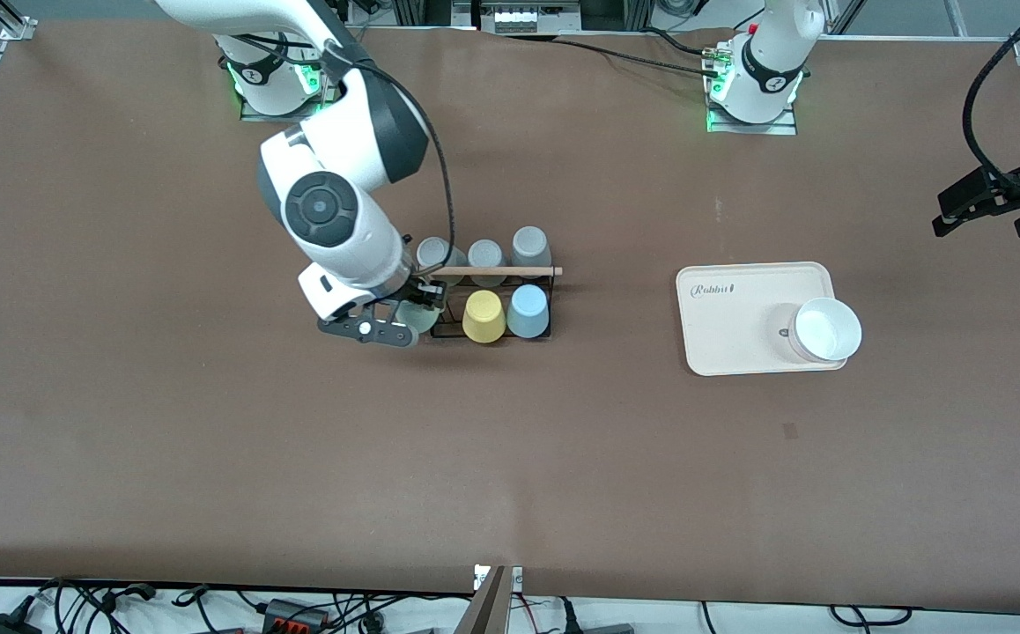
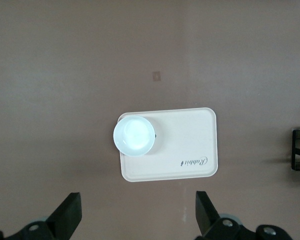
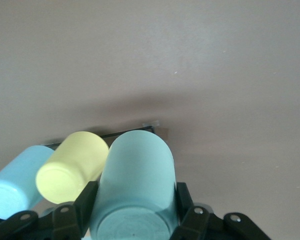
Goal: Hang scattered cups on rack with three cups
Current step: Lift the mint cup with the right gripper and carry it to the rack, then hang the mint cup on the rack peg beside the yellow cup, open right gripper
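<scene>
A plain brown surface carries the small black wire rack with a light wooden bar along its top. On its row nearer the front camera, a light blue tapered cup and a yellow cup already sit upturned; three grey cups fill the farther row. The right pincer is clenched on the pale mint green cup, bottom up, at the rack's last free spot beside the yellow one. Judging by this, only seating and letting go remain. The left pincer waits with its fingers spread, high above the cream tray bearing a white bowl.
</scene>
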